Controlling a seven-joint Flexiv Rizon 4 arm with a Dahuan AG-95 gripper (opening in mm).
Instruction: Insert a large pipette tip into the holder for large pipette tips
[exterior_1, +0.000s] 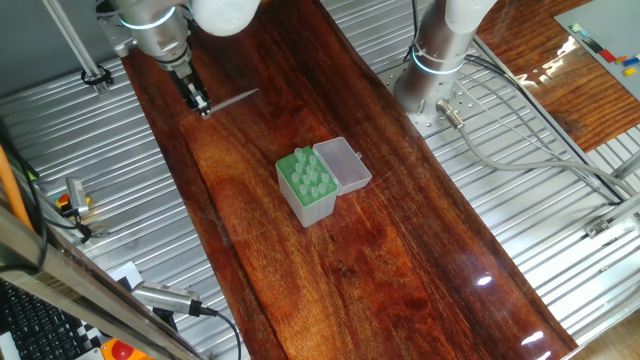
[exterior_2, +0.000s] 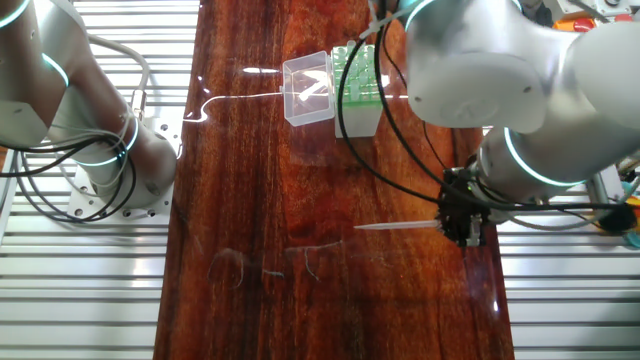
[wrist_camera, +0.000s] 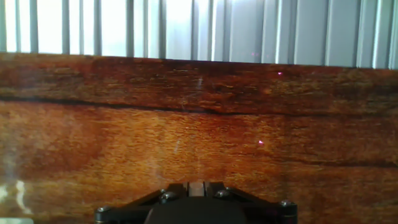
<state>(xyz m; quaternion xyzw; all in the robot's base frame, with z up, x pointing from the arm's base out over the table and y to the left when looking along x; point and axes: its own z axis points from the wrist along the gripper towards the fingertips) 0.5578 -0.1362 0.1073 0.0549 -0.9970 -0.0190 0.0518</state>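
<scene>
The large pipette tip (exterior_1: 232, 99) (exterior_2: 396, 226) is a thin pale cone lying level, its thick end between the fingers of my gripper (exterior_1: 201, 104) (exterior_2: 452, 224), which is shut on it. The tip is clear of the wooden table (exterior_1: 400, 260). The holder for large pipette tips (exterior_1: 304, 180) (exterior_2: 357, 78) stands mid-table, well away from the gripper, with its green perforated top showing and its clear lid (exterior_1: 342, 165) (exterior_2: 308, 90) folded open beside it. The hand view shows only wood grain, ribbed metal and the gripper's dark body (wrist_camera: 196, 208); the tip is hidden there.
A second arm's base (exterior_1: 438, 62) (exterior_2: 95, 150) stands on the ribbed metal deck (exterior_1: 520, 210) beside the wooden board, with grey cables (exterior_1: 520, 160) trailing from it. Ribbed metal also borders the other long edge. Tools and a red button lie at the lower left (exterior_1: 120, 350).
</scene>
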